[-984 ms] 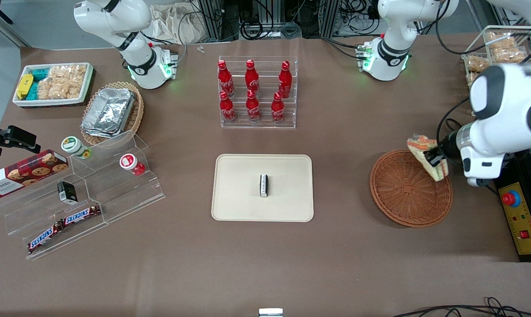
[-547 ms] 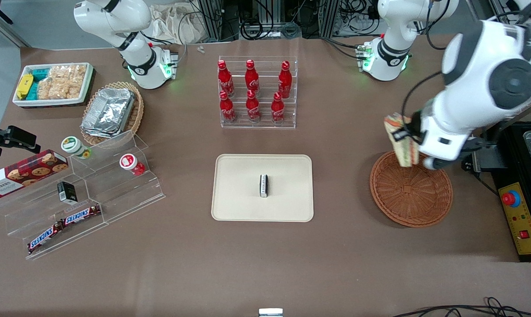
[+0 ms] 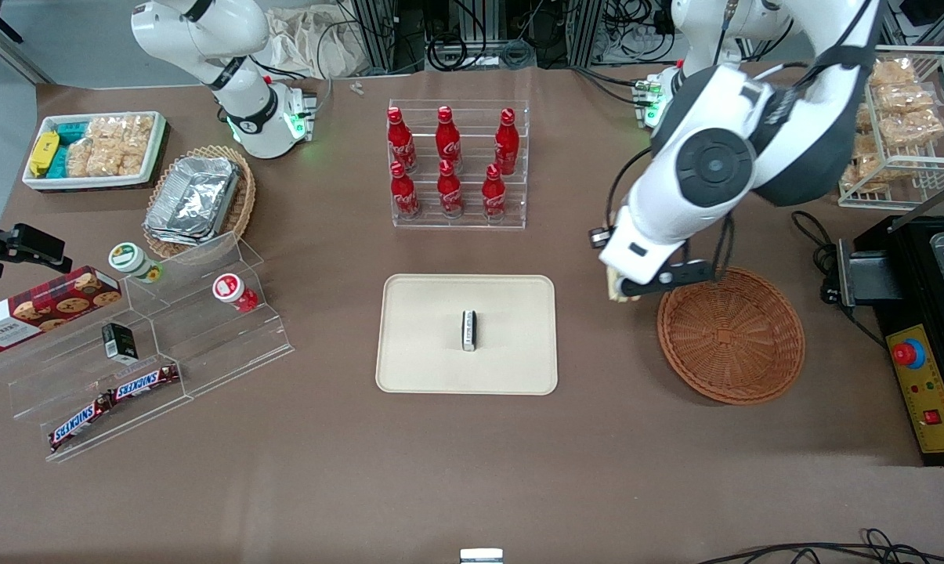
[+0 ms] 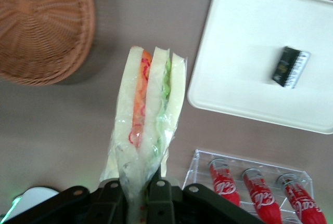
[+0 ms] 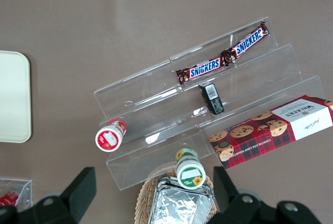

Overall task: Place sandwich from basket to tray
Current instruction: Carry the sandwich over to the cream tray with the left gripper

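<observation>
My left gripper (image 4: 136,190) is shut on the sandwich (image 4: 148,115), a pale wedge in clear wrap with orange and green layers, gripped at its narrow end. In the front view the gripper (image 3: 620,286) hangs above the bare table between the basket (image 3: 730,335) and the tray (image 3: 424,345). There only a pale sliver of the sandwich (image 3: 613,283) shows under the arm. The reddish-brown woven basket (image 4: 41,26) holds nothing. The beige tray (image 4: 250,52) carries a small black-and-white block (image 4: 290,67) at its middle.
A clear rack of red cola bottles (image 3: 457,164) stands farther from the front camera than the tray. A wire rack of bagged snacks (image 3: 902,117) and a black box with a red button (image 3: 930,392) sit at the working arm's end. Acrylic steps (image 3: 150,337) stand toward the parked arm's end.
The left arm has carried the sandwich from above the basket's rim toward the tray. It now hangs over the table between the two.
</observation>
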### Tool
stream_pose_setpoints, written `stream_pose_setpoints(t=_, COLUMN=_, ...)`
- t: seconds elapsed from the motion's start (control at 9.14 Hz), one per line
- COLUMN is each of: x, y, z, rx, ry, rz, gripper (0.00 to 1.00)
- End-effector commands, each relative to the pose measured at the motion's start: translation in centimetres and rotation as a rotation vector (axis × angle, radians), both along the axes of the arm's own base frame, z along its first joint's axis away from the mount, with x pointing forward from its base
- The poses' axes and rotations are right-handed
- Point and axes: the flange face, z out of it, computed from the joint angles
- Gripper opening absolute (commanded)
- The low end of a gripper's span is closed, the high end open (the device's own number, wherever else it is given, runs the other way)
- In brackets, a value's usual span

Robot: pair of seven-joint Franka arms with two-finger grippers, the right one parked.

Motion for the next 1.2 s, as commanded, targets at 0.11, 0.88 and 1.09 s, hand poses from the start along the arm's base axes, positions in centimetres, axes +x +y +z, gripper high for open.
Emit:
stream_pose_setpoints(t=0.11, x=1.6, y=-5.8, z=-6.3, rx=-0.052, ry=-0.015, rz=-0.026, gripper=0.00)
stream_pose_setpoints(t=0.88, x=4.2, y=-10.3, z=-21.8, rx=-0.125, ry=-0.143, rz=-0.043, gripper=0.00)
stream_pose_setpoints(t=1.09, x=4.2, y=-10.1, z=-23.7, rx=-0.119, ry=-0.123, rz=-0.045, gripper=0.19)
